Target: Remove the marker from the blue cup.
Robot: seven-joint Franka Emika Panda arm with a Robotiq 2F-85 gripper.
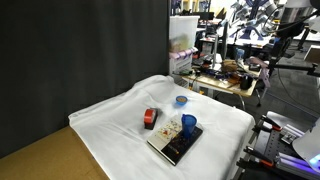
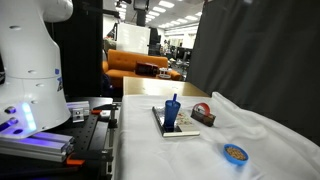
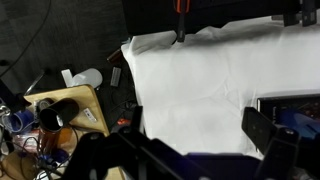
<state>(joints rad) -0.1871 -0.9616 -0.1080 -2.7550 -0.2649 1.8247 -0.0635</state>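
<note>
My pincer stood wide open and held nothing. In the wrist view its two fingers framed bare white cloth far below. The blue cup stood upright on a dark book near the middle of the cloth, with the red tape dispenser just beside it. The marker rose from the cup's mouth, its long axis close to vertical. I could not pick the cup out for certain in the wrist view, so I judged it lower and well apart from my pincer. I would need to come over it and descend, jaws either side of the shaft.
</note>
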